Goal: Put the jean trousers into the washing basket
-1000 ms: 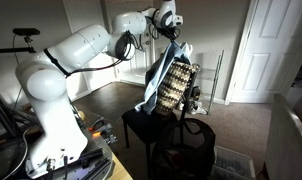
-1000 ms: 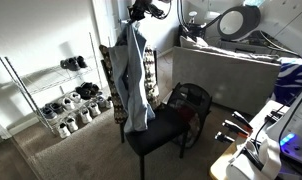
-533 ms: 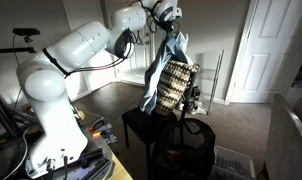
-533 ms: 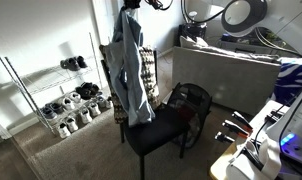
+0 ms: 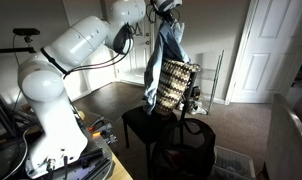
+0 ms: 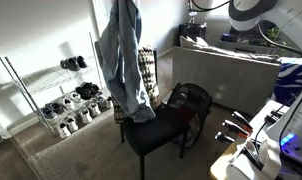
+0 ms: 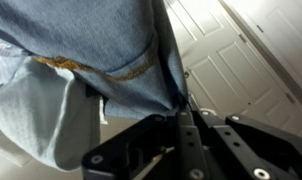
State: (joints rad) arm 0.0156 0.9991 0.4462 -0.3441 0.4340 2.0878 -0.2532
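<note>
The jean trousers (image 5: 168, 50) hang limp and long from my gripper (image 5: 167, 8) at the top of the frame; they also show in an exterior view (image 6: 124, 55), dangling above a black chair. In the wrist view the blue denim (image 7: 81, 40) fills the upper left, pinched between my closed fingers (image 7: 181, 105). The washing basket (image 6: 189, 103), black and soft-sided, stands on the floor behind the chair; it also shows at the lower middle (image 5: 196, 140).
A black chair (image 6: 154, 132) stands under the trousers, with a brown-and-cream woven back (image 5: 179, 85). A wire shoe rack (image 6: 61, 95) is by the wall. White doors (image 5: 266, 50) and a sofa (image 6: 231, 70) bound the room.
My gripper has risen, lifting the jean trousers higher; their lower ends still hang near the chair seat and the cloth hangs straighter.
</note>
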